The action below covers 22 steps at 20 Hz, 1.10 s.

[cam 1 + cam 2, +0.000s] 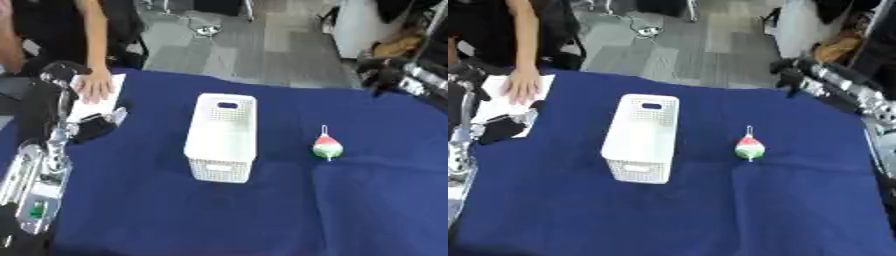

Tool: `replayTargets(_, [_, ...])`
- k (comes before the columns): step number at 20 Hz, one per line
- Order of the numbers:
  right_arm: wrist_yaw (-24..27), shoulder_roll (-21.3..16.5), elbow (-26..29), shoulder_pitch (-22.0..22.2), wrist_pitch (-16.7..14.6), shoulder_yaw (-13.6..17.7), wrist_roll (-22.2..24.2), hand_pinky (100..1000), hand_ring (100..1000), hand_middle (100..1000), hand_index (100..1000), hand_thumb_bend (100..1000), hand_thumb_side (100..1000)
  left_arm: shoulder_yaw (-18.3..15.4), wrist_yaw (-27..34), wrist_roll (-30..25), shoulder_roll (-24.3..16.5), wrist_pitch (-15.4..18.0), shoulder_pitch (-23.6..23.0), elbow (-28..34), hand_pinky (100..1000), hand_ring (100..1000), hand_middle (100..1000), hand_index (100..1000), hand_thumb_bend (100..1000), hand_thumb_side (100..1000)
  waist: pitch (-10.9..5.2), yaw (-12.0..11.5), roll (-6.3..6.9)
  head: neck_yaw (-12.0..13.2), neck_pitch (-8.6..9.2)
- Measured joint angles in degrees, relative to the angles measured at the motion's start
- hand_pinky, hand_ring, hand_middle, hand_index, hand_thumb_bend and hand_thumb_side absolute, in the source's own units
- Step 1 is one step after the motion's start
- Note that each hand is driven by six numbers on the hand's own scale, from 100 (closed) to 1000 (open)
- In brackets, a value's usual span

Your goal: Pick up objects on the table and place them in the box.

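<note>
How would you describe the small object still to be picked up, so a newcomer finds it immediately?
Start at the blue tablecloth and find the white perforated box standing near its middle. To the right of the box, apart from it, lies a small pear-shaped object. It is the only loose item on that side, red and white above, green at the bottom, with a thin loop on top.

Grey carpet-tile flooring (262,45) is stretching beyond the blue tablecloth's (219,215) far edge, with cables (203,27) lying across it.
</note>
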<state>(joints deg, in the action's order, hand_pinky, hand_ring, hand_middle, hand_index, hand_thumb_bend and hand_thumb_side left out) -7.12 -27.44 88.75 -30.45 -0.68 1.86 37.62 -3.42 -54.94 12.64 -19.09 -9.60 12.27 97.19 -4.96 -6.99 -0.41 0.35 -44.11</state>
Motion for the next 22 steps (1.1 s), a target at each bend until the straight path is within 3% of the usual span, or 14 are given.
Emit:
replayTargets(4, [1.8, 3.6, 3.7, 1.8, 6.6, 1.3, 2.3, 771, 871, 969, 1000, 686, 1000, 0.0, -0.1, -0.1, 0.0, -0.1, 0.0, 0.0, 100, 454, 685, 730, 507, 455, 0.25, 0.0, 0.25, 0.1, 0.00])
replayTargets(8, [0.3, 6.7, 6.4, 3.5, 10.6, 2.3, 5.0, 775, 875, 973, 1000, 688, 1000, 0.0, -0.1, -0.1, 0.0, -0.1, 0.0, 0.0, 100, 453, 685, 730, 506, 450, 0.55, 0.1, 0.34, 0.1, 0.00])
replayTargets(22, [-1.1, 8.0, 8.4, 3.7, 13.3, 3.2, 6.8, 776, 875, 970, 1000, 695, 1000, -0.1, -0.3, -0.1, 0.0, -0.5, 0.0, 0.0, 100, 455, 685, 728, 511, 450, 0.59, 0.2, 0.50, -0.1, 1.60])
